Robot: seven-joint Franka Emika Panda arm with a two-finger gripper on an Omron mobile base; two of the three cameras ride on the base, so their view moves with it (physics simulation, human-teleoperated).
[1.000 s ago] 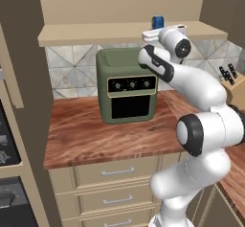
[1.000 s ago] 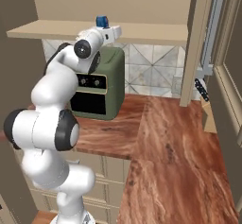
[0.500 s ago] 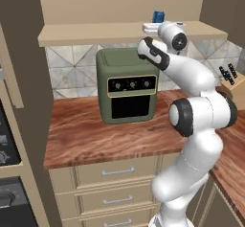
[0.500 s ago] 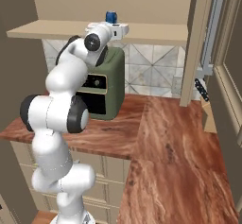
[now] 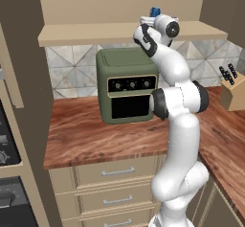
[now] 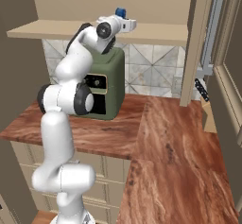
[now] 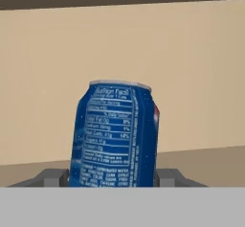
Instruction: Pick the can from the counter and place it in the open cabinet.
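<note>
Presently the jaws [image 7: 113, 175] are clamping the can [image 7: 114, 134], which is hanging upright just above the open cabinet [image 5: 119, 32] bottom board, clear of the worktop [image 5: 95, 135]. Pickup is done; setting down and release are outstanding.

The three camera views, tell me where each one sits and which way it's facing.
Left base view: behind the arm to its left, looking forward at the toaster oven and counter; the arm rises at right.
Right base view: behind to its right; the arm rises at left.
Hand view: on the hand, facing the can and the open cabinet back wall.
Both base views share the oven, counter and can.
</note>
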